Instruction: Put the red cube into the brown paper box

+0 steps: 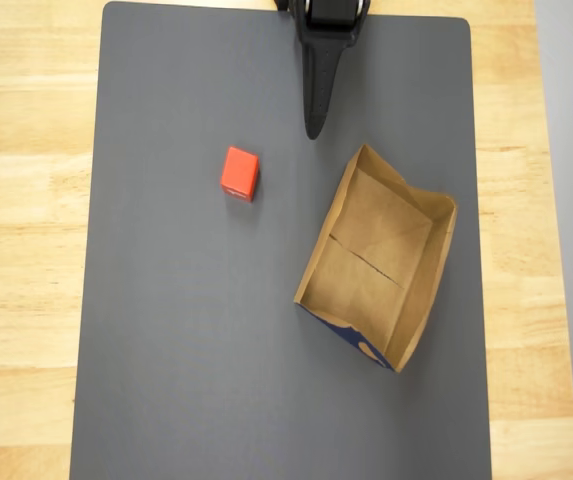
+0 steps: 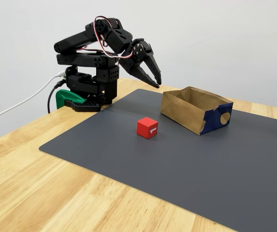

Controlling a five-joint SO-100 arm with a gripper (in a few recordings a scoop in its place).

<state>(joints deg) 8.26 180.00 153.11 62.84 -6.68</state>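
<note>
My gripper (image 2: 153, 79), jaws nearly pressed together, hangs empty; the cube (image 1: 239, 173) looks light and stiff, best pinched across flat sides

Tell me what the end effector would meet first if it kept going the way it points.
Probably the bare grey mat: the end effector points down between the red cube and the brown paper box; depth is uncertain.

Light wooden table (image 2: 41, 193), dark grey mat (image 2: 177, 159) covering most of it, red cube (image 2: 147, 127) on the mat left of the brown paper box (image 2: 196, 112) in the fixed view, well apart from it, green clamp (image 2: 63, 98) at the table's far edge
</note>
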